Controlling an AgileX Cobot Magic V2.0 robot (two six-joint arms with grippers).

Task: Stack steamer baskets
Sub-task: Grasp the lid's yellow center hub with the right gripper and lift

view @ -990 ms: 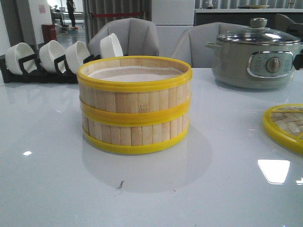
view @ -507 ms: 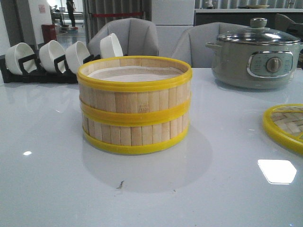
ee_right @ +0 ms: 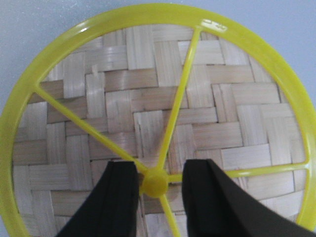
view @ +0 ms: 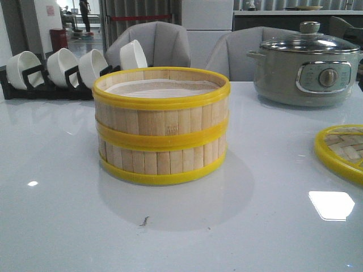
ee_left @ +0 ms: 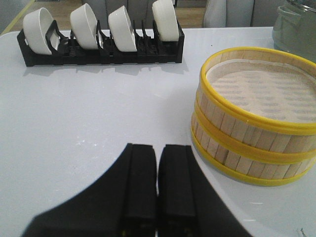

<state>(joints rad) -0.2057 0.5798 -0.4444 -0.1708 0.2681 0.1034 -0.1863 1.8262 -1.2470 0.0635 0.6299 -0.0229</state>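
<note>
The steamer baskets [view: 161,126] sit stacked mid-surface: light, stiff bamboo, slick yellow rims, best pinched at the wall. My left hand [ee_left: 157,185] is closed and empty beside them. My right hand [ee_right: 159,185], fingers parted, straddles the lid [ee_right: 158,118]'s knob [ee_right: 154,183].

No readable text, label or number anywhere; markings on the pot's [view: 306,63] control panel too small.

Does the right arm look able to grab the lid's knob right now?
Probably yes. The right gripper is open directly above the woven lid, its fingers straddling the yellow knob, and nothing sits between them.
</note>
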